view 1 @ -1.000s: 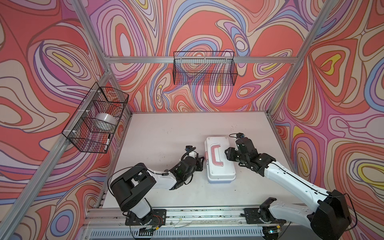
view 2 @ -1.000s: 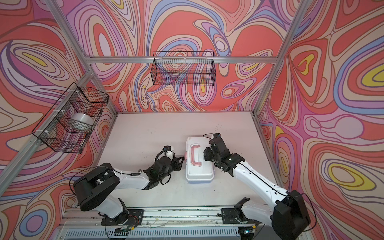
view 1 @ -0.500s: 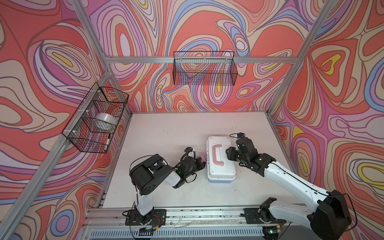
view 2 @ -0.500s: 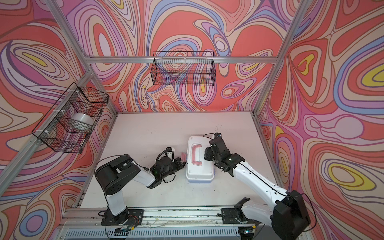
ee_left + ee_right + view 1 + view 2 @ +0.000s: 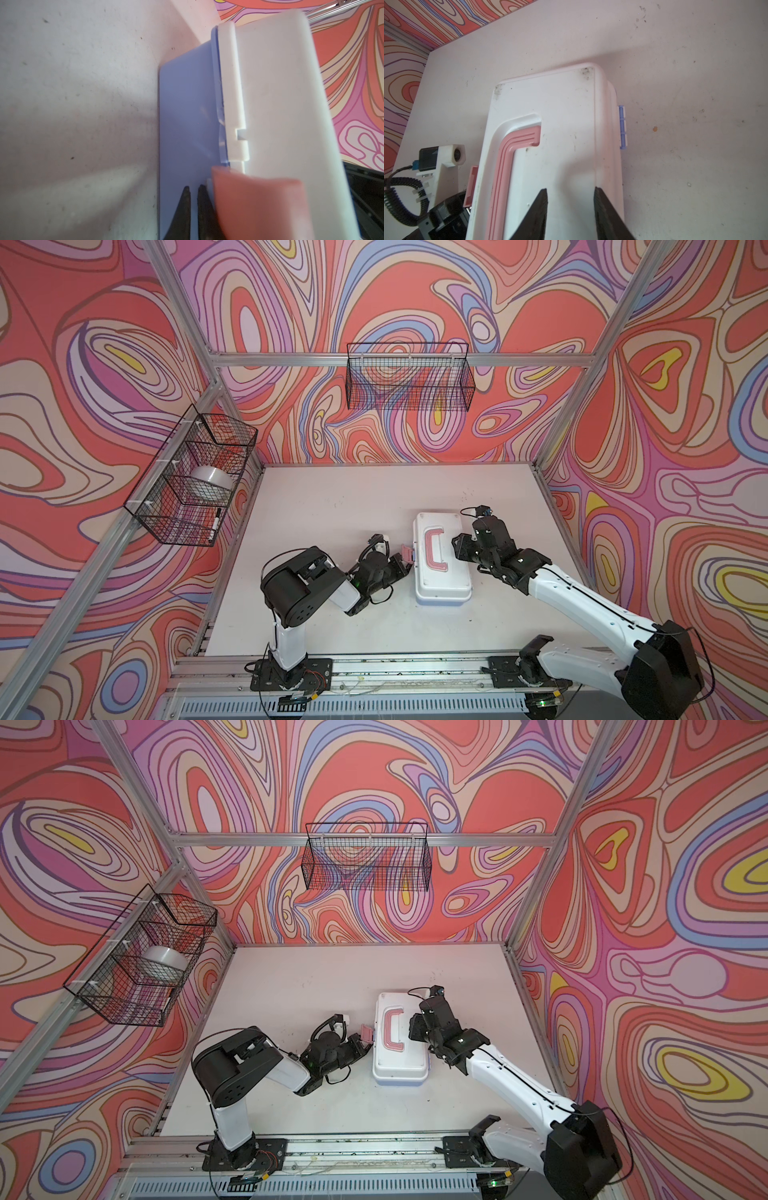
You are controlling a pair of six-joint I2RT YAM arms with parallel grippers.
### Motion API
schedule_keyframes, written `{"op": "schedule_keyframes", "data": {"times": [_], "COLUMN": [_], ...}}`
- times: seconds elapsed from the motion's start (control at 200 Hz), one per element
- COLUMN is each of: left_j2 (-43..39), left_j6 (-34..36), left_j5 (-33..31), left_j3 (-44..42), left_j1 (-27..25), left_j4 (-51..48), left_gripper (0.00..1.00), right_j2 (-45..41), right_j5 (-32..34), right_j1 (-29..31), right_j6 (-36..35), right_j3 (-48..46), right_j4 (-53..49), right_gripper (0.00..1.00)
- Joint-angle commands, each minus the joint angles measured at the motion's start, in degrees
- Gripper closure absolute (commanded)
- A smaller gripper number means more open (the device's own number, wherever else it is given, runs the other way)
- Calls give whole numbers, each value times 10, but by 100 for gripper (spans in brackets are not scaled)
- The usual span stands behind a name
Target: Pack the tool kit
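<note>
The tool kit (image 5: 442,568) (image 5: 400,1052) is a white box with a pink handle, lid down, on the table in both top views. A pink latch (image 5: 406,552) (image 5: 366,1032) sticks out from its left side. My left gripper (image 5: 400,569) (image 5: 360,1046) (image 5: 193,192) is shut, empty, low against the box's blue lower wall (image 5: 187,124), just beneath the raised latch (image 5: 255,203). My right gripper (image 5: 458,546) (image 5: 415,1028) (image 5: 570,192) is open over the right part of the lid (image 5: 562,116), nothing between its fingers. The contents are hidden.
A black wire basket (image 5: 191,481) on the left wall holds a tape roll (image 5: 210,481) and a marker (image 5: 214,524). Another wire basket (image 5: 409,379) hangs on the back wall. The arms' mounting rail (image 5: 395,668) runs along the table's front edge.
My left gripper has closed its jaws beside the latch, and the left arm has folded closer to the box. The right arm and the box have barely moved.
</note>
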Motion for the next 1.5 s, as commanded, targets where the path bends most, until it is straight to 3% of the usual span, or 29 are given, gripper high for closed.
{"op": "schedule_keyframes", "data": {"times": [0.0, 0.25, 1.117, 1.492], "left_j2": [-26, -41, -121, -106], "left_j6": [-2, -2, 9, -17], "left_j5": [27, 21, 23, 42], "left_j3": [6, -35, -52, -45], "left_j1": [2, 11, 40, 40], "left_j4": [61, 50, -8, 29], "left_gripper": [89, 89, 89, 89], "right_j2": [5, 7, 23, 24], "right_j5": [-39, -40, -54, -57], "right_j1": [5, 5, 6, 6], "right_j6": [12, 13, 10, 8], "right_j3": [-16, -9, -2, -6], "right_j4": [-31, -35, -27, -22], "right_gripper": [61, 61, 61, 61]}}
